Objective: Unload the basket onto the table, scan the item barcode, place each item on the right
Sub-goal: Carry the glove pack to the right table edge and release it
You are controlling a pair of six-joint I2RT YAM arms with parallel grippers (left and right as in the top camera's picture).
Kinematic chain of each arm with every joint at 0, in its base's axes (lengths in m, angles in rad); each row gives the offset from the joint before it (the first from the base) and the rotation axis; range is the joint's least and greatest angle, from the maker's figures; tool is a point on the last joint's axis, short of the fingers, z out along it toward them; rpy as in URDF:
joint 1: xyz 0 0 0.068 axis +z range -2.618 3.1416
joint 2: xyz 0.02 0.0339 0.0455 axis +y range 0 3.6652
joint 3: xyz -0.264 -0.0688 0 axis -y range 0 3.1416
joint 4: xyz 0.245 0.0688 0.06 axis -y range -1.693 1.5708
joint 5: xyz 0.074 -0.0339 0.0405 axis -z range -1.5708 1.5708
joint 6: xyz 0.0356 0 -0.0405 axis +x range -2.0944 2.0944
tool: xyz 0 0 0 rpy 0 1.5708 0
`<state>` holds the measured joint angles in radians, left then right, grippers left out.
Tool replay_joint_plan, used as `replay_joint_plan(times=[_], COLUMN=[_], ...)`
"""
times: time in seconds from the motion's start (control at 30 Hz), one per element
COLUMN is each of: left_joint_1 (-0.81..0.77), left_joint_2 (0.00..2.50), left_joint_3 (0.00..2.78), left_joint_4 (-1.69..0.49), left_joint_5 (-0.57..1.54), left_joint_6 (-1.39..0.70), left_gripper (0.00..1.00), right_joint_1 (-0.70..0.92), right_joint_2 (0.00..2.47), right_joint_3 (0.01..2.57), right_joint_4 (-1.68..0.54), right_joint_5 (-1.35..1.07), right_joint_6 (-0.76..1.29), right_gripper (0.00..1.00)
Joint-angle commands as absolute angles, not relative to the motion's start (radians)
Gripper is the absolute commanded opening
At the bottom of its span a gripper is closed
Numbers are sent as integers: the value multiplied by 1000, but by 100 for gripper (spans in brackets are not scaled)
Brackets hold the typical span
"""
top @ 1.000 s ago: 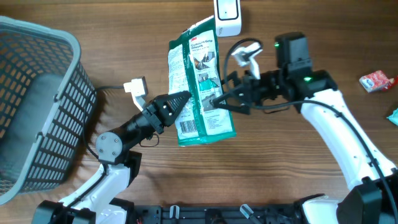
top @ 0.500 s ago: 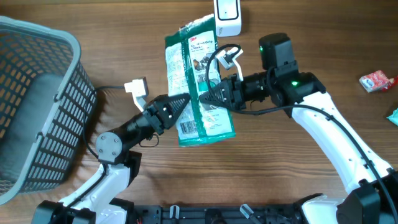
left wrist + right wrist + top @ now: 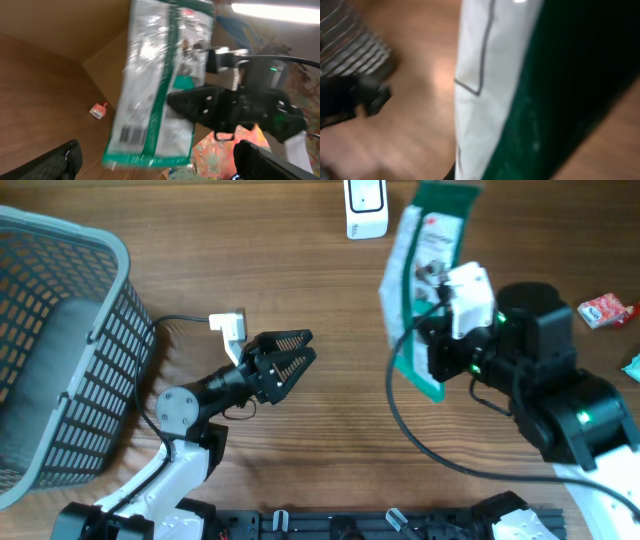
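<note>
Wire basket (image 3: 60, 330) far left; left gripper (image 3: 312, 343) spread wide, empty, over the bare tabletop (image 3: 330, 450). Green-and-white pack (image 3: 420, 270) lifted off the tabletop, pinched in the closed right gripper (image 3: 175, 100), near the white scanner (image 3: 365, 208) at the top edge. Pick looks done, scan not: barcode (image 3: 131, 134) at the pack's lower end probably needs aiming at the scanner.
</note>
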<state>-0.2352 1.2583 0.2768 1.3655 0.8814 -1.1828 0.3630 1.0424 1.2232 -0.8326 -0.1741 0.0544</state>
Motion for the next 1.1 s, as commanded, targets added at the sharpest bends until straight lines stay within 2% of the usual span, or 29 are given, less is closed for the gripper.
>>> replay_joint_plan(times=[0.0, 0.23, 0.57, 0.7, 1.07], left_joint_1=[-231, -231, -231, -231, -231], left_joint_2=[1250, 1250, 1250, 1250, 1250], left_joint_3=[276, 276, 276, 276, 276], left_joint_4=[1317, 1204, 941, 825, 529], left_joint_5=[897, 897, 900, 899, 942], left_joint_6=[-1152, -1152, -1151, -1151, -973], left_gripper=[100, 100, 100, 100, 100], right_joint_1=[362, 362, 387, 425, 430], right_joint_2=[1047, 1190, 1608, 1776, 2202], right_joint_3=[1240, 1240, 1240, 1259, 1653], right_joint_4=[-813, -516, 49, 286, 322], right_joint_5=[74, 218, 285, 389, 388], right_joint_6=[3, -149, -392, -568, -816], right_gripper=[5, 4, 4, 4, 5])
